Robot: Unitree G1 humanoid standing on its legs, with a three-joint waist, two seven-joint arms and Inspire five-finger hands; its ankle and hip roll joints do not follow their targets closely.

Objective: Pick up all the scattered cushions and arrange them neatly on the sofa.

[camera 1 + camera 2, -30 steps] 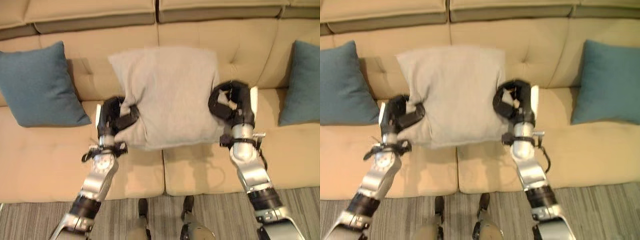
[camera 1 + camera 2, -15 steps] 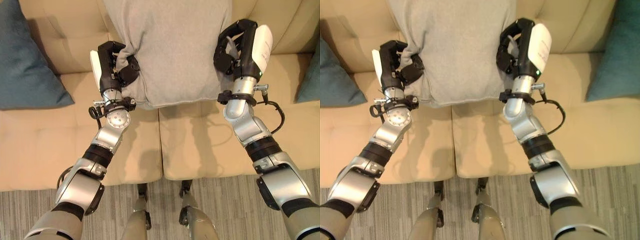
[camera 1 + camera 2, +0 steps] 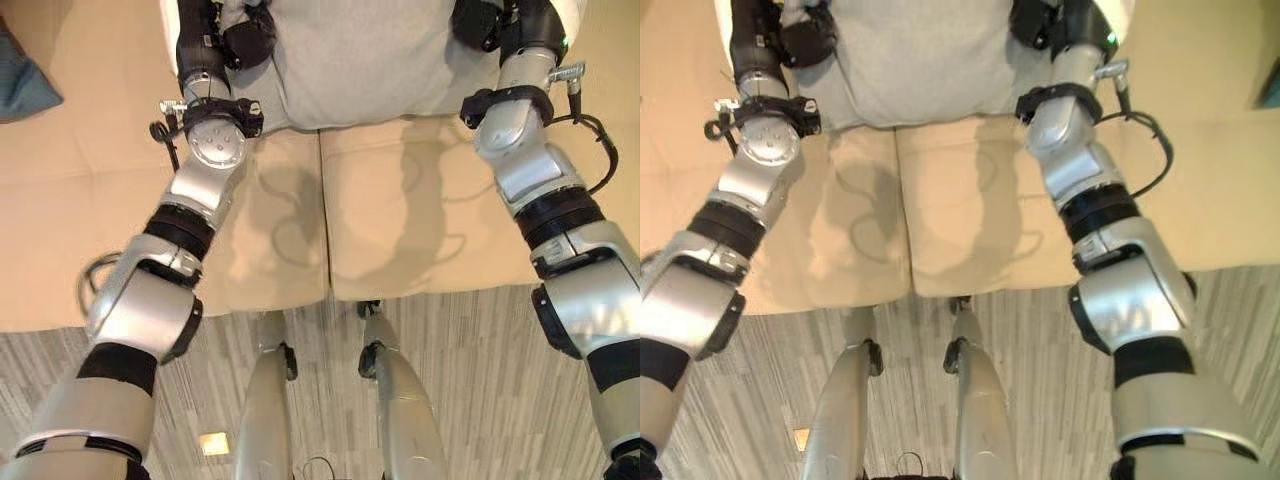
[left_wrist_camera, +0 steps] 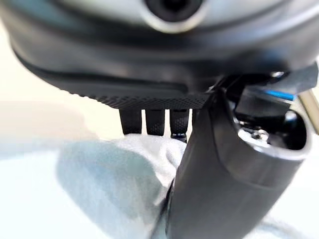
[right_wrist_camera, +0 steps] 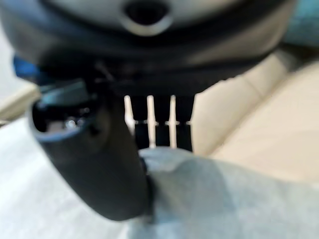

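I have the grey cushion [image 3: 360, 55] pinched at both sides: my left hand [image 3: 225, 35] is curled into the cloth at its left edge, thumb and fingers [image 4: 154, 122] bunching the fabric between them, and my right hand [image 3: 1055, 20] is clamped on the right edge the same way (the right wrist view shows its thumb pressed down on the cushion's corner). The cushion sits at the back of the sofa [image 3: 400, 230], its bottom edge on the seat over the seam between the two seat pads. My worry is the grip itself: I hold only folds of cover, so if one hand lets go before the other, the cushion can twist and slump sideways. It could also tip forward off the backrest if it stands too upright, I judge.
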